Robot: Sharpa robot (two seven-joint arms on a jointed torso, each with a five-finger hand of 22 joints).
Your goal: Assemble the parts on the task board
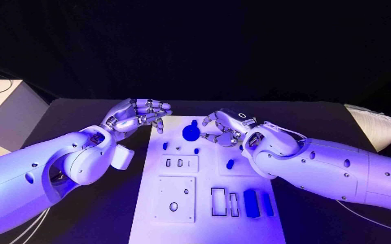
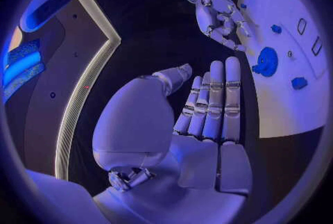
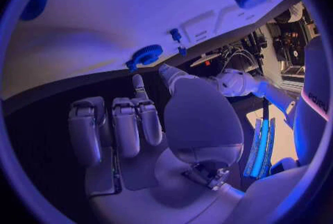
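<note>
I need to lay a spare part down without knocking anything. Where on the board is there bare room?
Bare: the task board strip nearest the robot, below the square plate and the blue bars. Crowded: the far end, where the left hand and right hand flank the blue gear.

Two white arms are seen, built of smooth rounded shells. The left arm is dotted with small dark screw holes, and a large round joint housing is set near its wrist. The right arm is marked with similar dark holes, and thin seams are traced across its shell. Each arm is ended by a silver hand. The left hand is made of segmented metal fingers with ribbed, banded links. On the right hand a dark block with a small pale ring is carried on the back. In the wrist views, broad smooth palm covers are shown.
</note>
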